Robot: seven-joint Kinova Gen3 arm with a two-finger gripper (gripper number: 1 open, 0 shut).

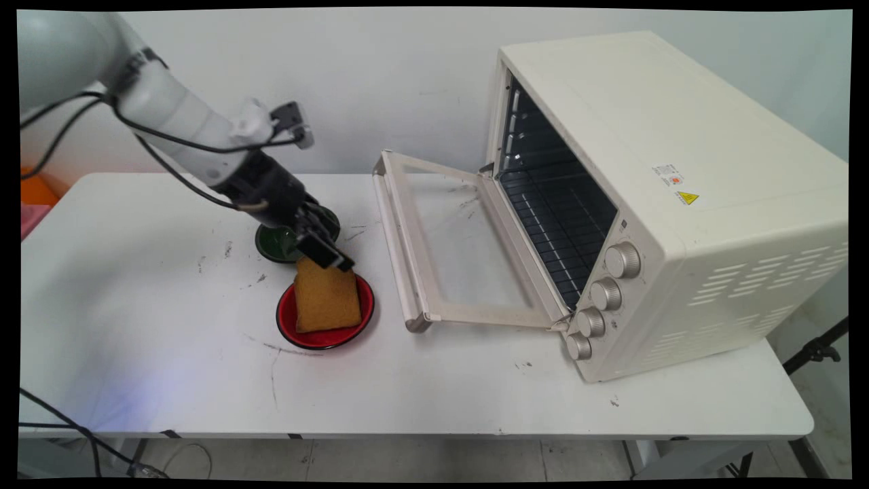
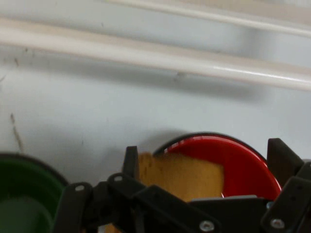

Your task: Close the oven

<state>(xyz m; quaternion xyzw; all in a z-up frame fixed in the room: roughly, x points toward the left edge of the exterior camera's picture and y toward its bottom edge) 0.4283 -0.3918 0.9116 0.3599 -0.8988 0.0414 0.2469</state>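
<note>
Gripper hung above the far edge of the bread slice, fingers spread and clear of it. At the right, a cream toaster oven stood with its door dropped open. Bread lay on a red plate; a green dish sat just beyond.

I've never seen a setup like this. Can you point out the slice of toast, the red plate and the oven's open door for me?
Toast (image 1: 329, 302): main view, middle of its brown face.
Red plate (image 1: 288, 318): main view, bare left rim.
Oven door (image 1: 397, 251): main view, its handle bar, lying open.
</note>
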